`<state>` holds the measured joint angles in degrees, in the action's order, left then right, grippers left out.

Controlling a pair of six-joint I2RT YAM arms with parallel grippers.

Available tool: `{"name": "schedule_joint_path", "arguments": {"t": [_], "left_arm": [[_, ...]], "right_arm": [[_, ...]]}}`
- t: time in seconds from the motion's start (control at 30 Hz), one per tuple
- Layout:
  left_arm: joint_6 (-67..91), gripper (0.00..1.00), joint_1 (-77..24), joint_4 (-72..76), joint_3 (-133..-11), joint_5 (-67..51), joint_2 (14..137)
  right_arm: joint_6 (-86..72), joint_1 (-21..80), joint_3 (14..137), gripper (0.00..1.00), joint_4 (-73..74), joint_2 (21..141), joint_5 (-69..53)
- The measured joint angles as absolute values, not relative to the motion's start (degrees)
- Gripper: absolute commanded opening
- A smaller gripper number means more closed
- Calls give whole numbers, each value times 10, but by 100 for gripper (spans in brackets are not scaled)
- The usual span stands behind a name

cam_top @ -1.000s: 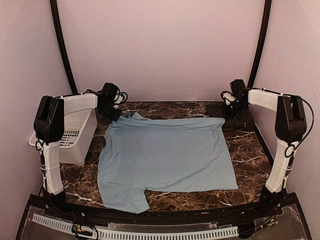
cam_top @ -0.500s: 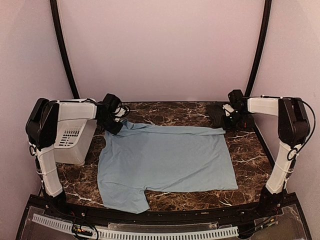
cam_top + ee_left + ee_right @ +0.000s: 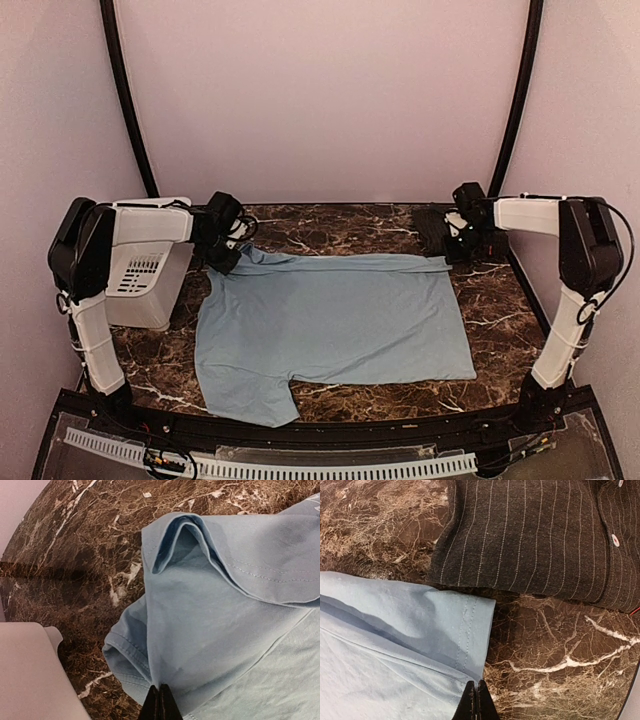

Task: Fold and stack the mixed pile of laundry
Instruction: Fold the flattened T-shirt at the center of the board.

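While both arms reach out to the far side of the table (image 3: 340,225), the light blue T-shirt (image 3: 330,320) lies spread across the middle of the dark marble, mostly flat, with one sleeve poking out toward the near left corner.

Over on the left, the left gripper (image 3: 225,260) is down at the T-shirt's far-left corner. From its wrist camera you can see the left gripper (image 3: 160,702) with its jaws pressed together, pinching a bit of blue cloth. The fabric bunches up just ahead of it, and a sleeve opening curls into an arched fold above the marble. Right next to that arm sits the white bin (image 3: 140,280), at the left edge of the table, just beside the T-shirt and not touching it as far as the top view shows.

Now to the right side: the right gripper (image 3: 452,252) is at the T-shirt's far-right corner. Its wrist view shows the jaws closed tight on the stitched hem, nipping the very edge of the cloth, with bare marble to the right of it.

Just beyond that corner lies the black pinstriped shirt (image 3: 530,540), tucked into the far right corner of the table. The T-shirt's hem meets its near edge, and white buttons (image 3: 615,540) are showing.
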<state>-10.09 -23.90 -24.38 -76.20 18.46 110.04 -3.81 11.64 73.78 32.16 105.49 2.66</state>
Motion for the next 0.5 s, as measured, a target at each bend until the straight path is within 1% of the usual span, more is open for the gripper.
{"name": "schedule_joint_path", "arguments": {"t": [0.23, 0.5], "left_arm": [[-100, 0, -236, -246, -761, 207, 1094], [-101, 0, -235, -257, -761, 210, 1094]], "right_arm": [[-44, 116, 730, 0, 326, 1032, 51], [-48, 120, 722, 0, 329, 1029, 53]]}}
